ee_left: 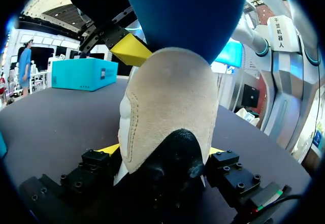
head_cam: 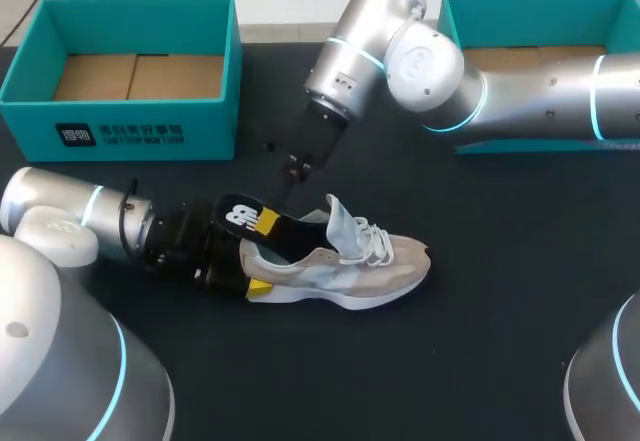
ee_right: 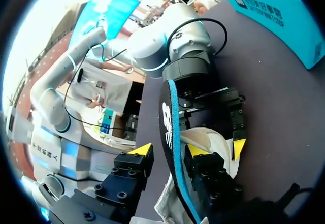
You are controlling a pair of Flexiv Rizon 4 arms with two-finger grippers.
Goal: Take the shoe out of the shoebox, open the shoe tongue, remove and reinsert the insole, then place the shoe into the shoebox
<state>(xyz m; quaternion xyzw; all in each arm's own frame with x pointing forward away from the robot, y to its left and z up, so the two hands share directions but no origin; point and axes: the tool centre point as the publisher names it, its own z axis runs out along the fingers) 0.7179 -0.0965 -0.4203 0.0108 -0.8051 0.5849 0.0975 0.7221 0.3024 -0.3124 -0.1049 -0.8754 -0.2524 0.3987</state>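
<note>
A beige and white sneaker [head_cam: 370,266] lies on the black table, toe to the right. My left gripper [head_cam: 250,261] holds its heel [ee_left: 167,107] from both sides, with a yellow fingertip [ee_left: 109,149] showing on each side. The black insole [head_cam: 238,216], blue underneath [ee_left: 188,16], sticks up out of the heel opening. My right gripper [ee_right: 170,150] comes down from behind with the raised end of the insole [ee_right: 167,117] edge-on between its fingers, which are still open around it. The tongue and laces [head_cam: 365,236] stand up.
An open teal shoebox [head_cam: 120,126] with a brown cardboard floor stands at the back left. A second teal box [head_cam: 540,1] is at the back right, partly behind my right arm. Bare table lies in front of and to the right of the shoe.
</note>
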